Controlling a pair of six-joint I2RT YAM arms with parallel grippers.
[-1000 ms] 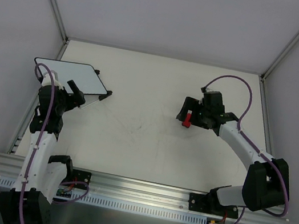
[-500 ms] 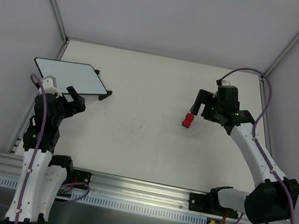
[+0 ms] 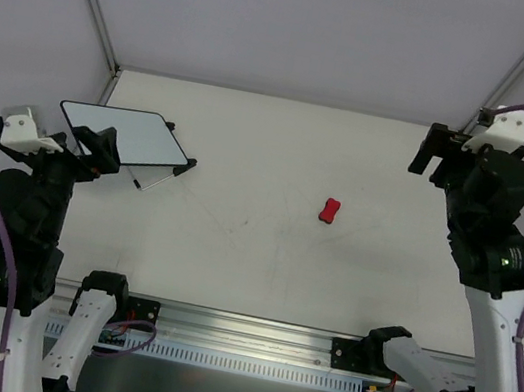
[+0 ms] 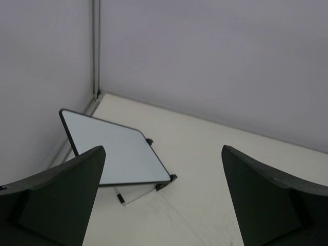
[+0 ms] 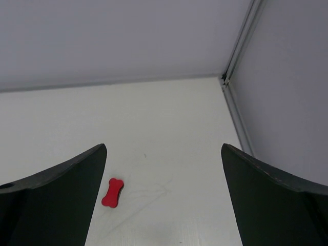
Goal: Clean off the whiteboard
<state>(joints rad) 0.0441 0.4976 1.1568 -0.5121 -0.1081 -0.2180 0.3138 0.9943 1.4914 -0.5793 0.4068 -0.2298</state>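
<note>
Well right of the whiteboard (image 3: 123,134), the red eraser (image 3: 330,210) lies loose on the tabletop (image 3: 251,143), so you have nothing to wipe with. The whiteboard leans on its stand just ahead of your left end effector (image 4: 163,159); it and the right end effector (image 5: 164,154) gape wide, holding nothing.

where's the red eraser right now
Top view: the red eraser lies on the table, right of centre, far from the whiteboard at the left.
</note>
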